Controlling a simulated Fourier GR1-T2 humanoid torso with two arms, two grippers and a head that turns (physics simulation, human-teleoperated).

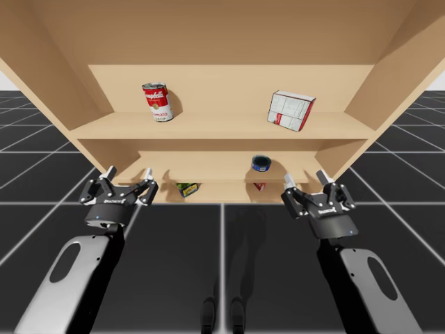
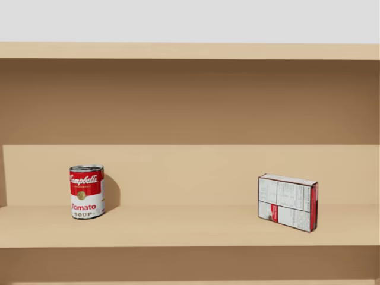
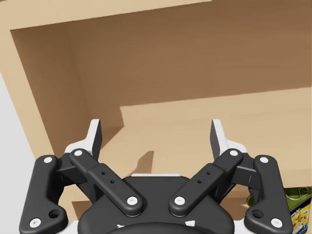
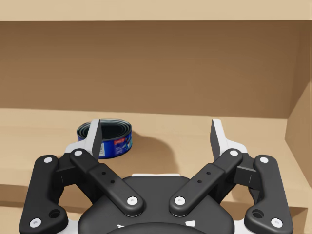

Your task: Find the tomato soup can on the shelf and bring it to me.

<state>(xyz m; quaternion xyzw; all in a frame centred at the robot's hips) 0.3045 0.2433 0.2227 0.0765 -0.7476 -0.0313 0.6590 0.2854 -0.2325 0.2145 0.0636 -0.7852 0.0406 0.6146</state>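
— Two asks: tool state, and where?
— Left gripper [image 1: 128, 172] spread apart, empty; right gripper [image 1: 304, 177] likewise. Can [image 1: 158, 101] upright, left on upper shelf [image 1: 222, 126], well apart from box [image 1: 290, 110] at right.

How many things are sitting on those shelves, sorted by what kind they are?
Cans: 2, the red-and-white can and the low blue can.
Boxes: 1, the white-and-red box.
Half-hidden, kind unclear: 2, a green-and-yellow thing and a red thing.
Total: 5.
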